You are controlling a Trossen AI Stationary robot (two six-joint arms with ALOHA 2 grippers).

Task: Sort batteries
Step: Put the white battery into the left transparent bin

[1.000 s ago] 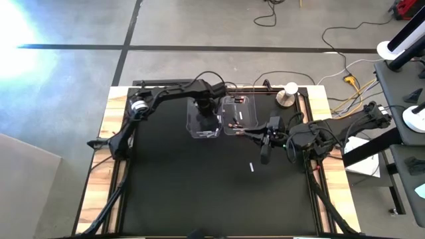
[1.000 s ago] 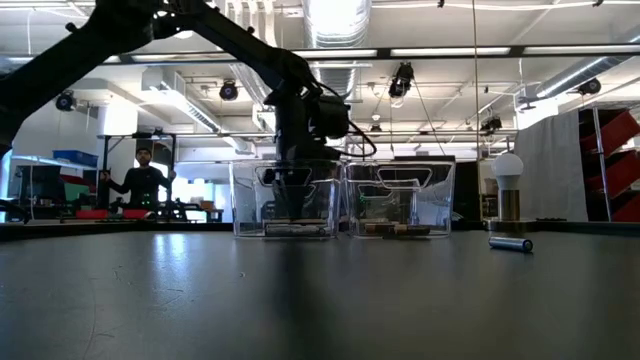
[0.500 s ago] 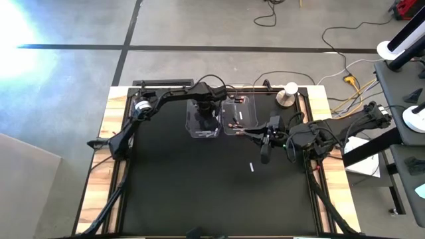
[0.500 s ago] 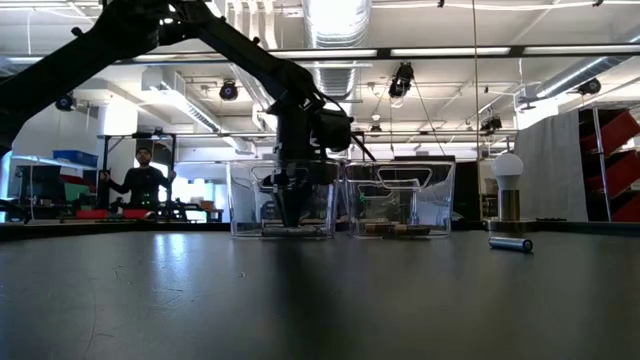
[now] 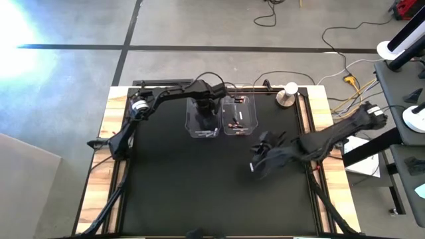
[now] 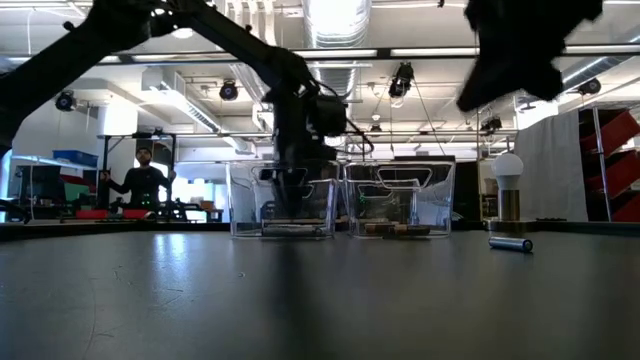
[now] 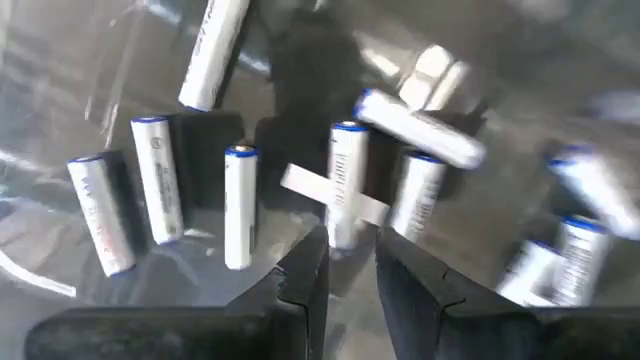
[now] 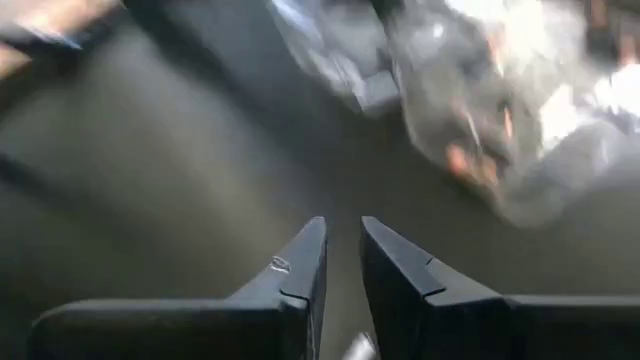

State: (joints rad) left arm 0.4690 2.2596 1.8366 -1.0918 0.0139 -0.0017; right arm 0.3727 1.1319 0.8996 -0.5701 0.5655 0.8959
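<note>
Black tabletop: stray battery lies just below right gripper, fingers narrow, empty; widen, descend straight. Left gripper, narrow gap, empty, over white batteries in bin

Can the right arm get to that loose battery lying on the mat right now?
Probably yes: the right gripper hangs right over the loose battery, which lies alone on open mat, clear of both bins.
</note>
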